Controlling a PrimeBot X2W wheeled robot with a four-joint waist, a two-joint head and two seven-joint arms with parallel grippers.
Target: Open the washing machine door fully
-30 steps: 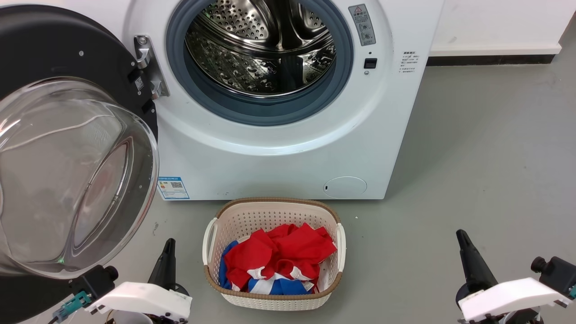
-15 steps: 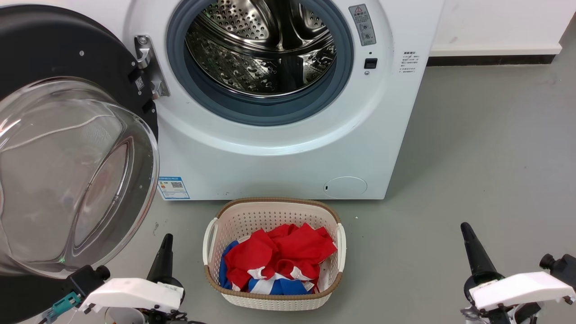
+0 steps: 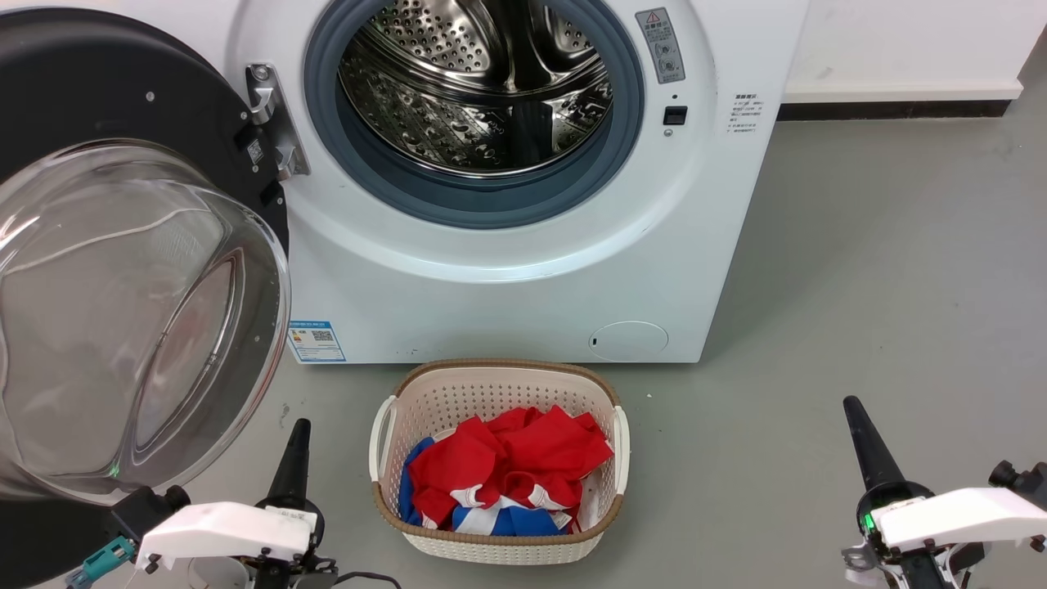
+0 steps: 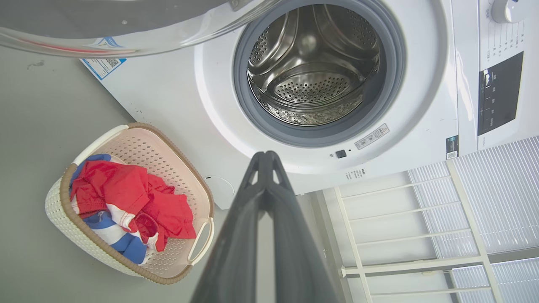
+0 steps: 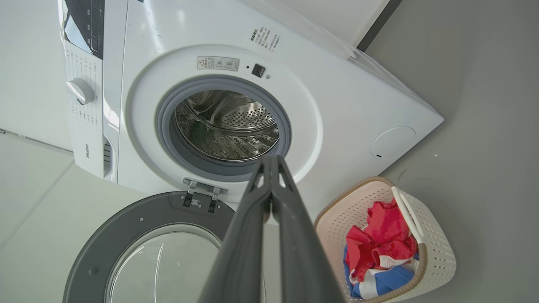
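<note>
The white washing machine faces me with its steel drum exposed inside the grey gasket. The washing machine door, a black disc with a clear domed window, is swung wide to the left on its hinge; it also appears in the right wrist view. My left gripper is shut, low on the floor side just right of the door's dome, touching nothing. Far off at the lower right, my right gripper is shut and empty. Both wrist views show their fingers pressed together at the tips.
A cream laundry basket with red and blue clothes sits on the grey floor directly before the machine. A white wall with a dark baseboard runs behind at the right. A white railing appears in the left wrist view.
Both grippers have shifted a little up in the head view, the left sliding slightly left, the right slightly right. Door, machine and basket have stayed put.
</note>
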